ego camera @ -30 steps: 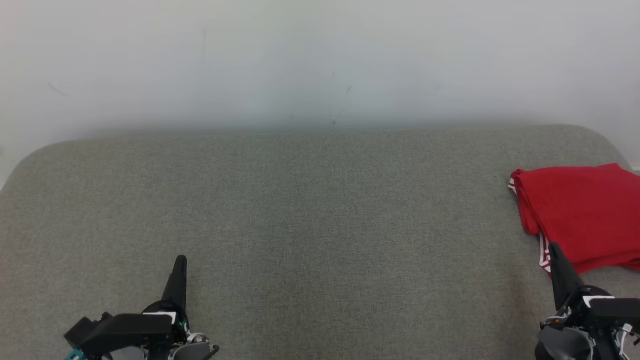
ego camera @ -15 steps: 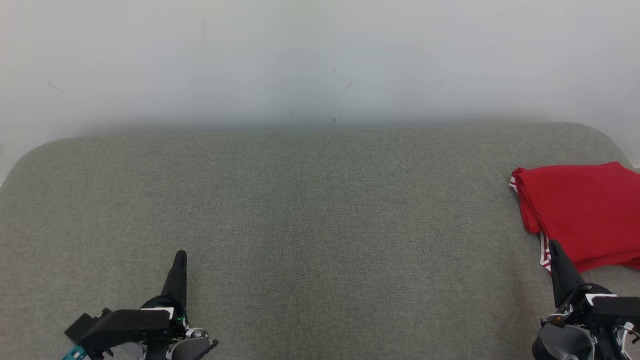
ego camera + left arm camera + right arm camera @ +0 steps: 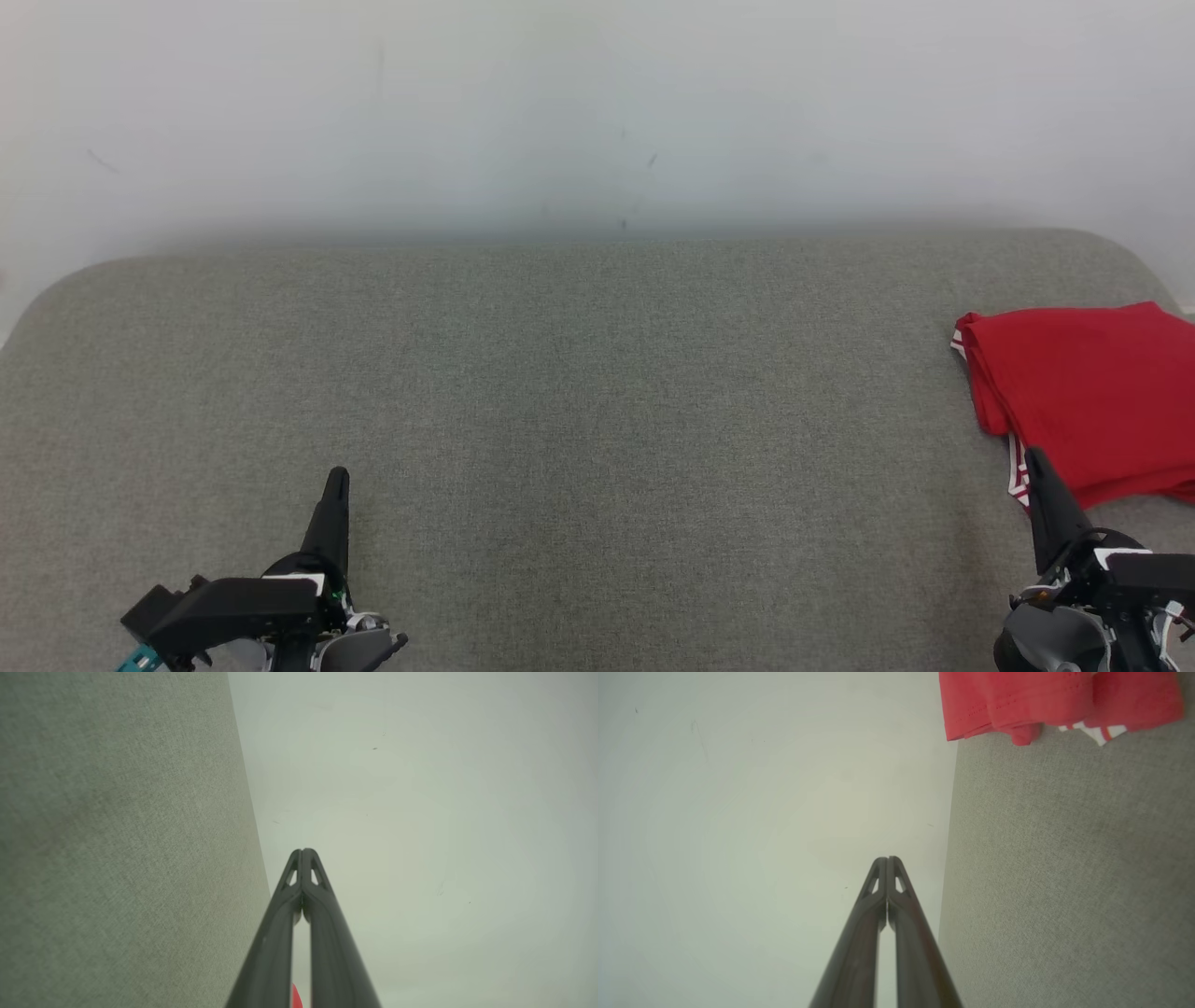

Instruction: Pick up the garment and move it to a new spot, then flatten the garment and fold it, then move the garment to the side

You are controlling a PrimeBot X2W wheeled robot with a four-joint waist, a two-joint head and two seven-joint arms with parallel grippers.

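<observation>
The garment (image 3: 1088,397) is red with a red-and-white striped trim, lying folded at the right edge of the grey fabric surface (image 3: 579,411). It also hangs into the top of the right wrist view as the garment (image 3: 1017,700). My right gripper (image 3: 1032,457) is shut and empty at the lower right, its tip just in front of the garment's near left corner. In its own view the right gripper (image 3: 888,859) has its fingers pressed together. Well away from the garment, my left gripper (image 3: 336,478) is shut and empty at the lower left, and the left gripper (image 3: 302,851) points at the wall.
A pale wall (image 3: 597,112) rises right behind the grey surface, whose far corners are rounded. A sliver of red (image 3: 296,996) shows between the left fingers at the bottom of the left wrist view.
The whole head view has shifted slightly between one second ago and half a second ago, so the camera moved. Both grippers stay shut and the garment has not moved.
</observation>
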